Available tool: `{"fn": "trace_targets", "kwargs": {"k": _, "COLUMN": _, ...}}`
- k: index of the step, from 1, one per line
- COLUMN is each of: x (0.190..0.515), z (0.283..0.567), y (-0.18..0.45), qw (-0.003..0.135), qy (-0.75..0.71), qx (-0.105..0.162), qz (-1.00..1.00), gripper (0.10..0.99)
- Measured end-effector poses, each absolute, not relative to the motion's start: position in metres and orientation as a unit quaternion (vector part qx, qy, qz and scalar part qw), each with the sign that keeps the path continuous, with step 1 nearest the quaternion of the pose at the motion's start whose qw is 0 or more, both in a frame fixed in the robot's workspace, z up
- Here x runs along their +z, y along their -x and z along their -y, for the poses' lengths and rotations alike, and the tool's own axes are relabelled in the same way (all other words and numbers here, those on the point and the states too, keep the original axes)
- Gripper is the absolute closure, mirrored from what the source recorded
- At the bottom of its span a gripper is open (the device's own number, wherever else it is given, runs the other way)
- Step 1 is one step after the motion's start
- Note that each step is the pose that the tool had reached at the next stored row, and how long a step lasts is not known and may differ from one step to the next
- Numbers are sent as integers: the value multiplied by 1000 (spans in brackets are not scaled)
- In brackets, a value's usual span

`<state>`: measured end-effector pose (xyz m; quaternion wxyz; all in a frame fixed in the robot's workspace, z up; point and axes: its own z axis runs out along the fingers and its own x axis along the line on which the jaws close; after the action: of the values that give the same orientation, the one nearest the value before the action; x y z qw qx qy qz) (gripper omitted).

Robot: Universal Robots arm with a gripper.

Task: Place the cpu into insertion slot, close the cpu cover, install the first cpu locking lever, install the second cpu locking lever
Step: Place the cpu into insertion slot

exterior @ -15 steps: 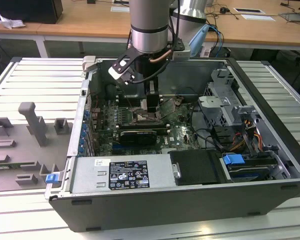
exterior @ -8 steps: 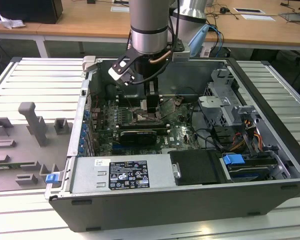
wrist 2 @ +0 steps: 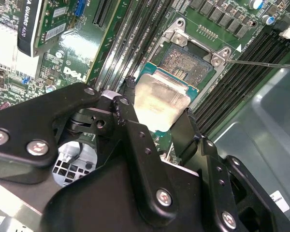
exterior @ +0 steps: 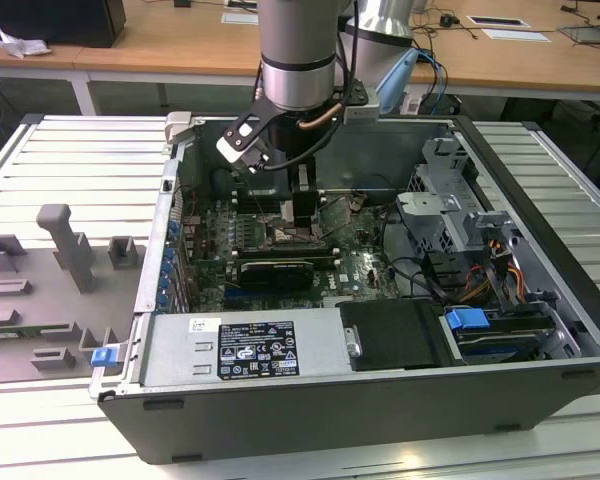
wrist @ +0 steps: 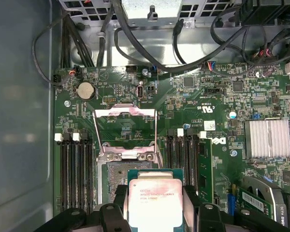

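Two black fingers (wrist: pixel 190 197) of the gripper (exterior: pixel 300 232), centre of the exterior view, clamp one square, silver-topped, green-edged cpu (wrist: pixel 154 203). It hangs just over one metal-rimmed, dark-centred insertion slot (wrist: pixel 117 180). One silvery windowed cpu cover (wrist: pixel 125 112) stands flipped open.

The cpu (wrist: pixel 154 205) sat clasped between the gripper's (wrist 2: pixel 157 99) fingers, overlapping one edge of the insertion slot (wrist: pixel 113 181). The cpu cover (wrist: pixel 125 112) stood open beyond the slot. Memory slots (wrist: pixel 77 169) flanked it on both sides, all on the motherboard (wrist: pixel 222 116) inside the case (exterior: pixel 540 260).
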<state>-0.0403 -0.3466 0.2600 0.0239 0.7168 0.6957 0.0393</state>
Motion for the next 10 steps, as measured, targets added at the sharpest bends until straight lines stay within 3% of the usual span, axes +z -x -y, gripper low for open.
{"fn": "trace_targets", "kwargs": {"k": 10, "x": 258, "z": 347, "y": 41, "qw": 24, "qy": -717, "qx": 39, "qz": -696, "gripper": 549}}
